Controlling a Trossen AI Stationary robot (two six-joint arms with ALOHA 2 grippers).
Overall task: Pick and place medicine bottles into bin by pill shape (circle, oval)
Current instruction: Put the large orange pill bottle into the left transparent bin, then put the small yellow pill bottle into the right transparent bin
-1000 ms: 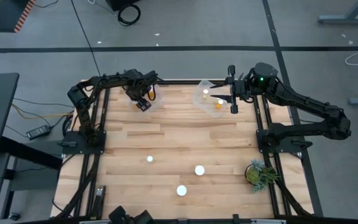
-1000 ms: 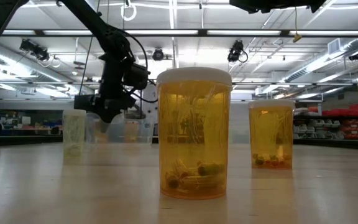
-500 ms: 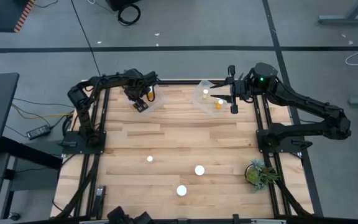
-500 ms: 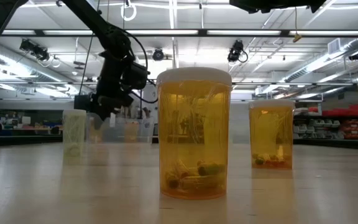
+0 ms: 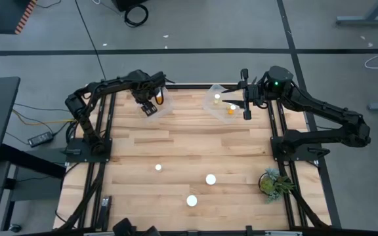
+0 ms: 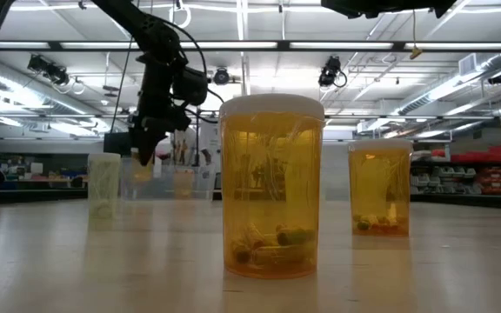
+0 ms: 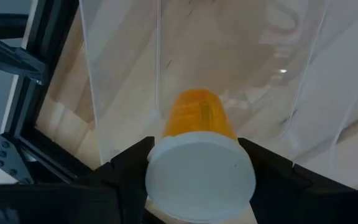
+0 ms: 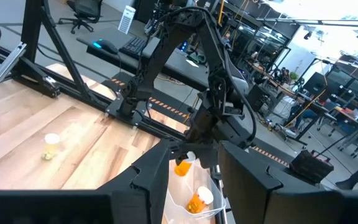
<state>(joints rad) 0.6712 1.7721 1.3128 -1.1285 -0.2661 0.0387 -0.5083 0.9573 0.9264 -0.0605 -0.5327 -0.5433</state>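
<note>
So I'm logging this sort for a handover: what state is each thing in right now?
left gripper: shut on a capped bottle, over the left bin
right gripper: open, over the right bin
right bin: holds two bottles
three bottles on the table: upright, capped, untouched
plant: upright at the table's corner
</note>
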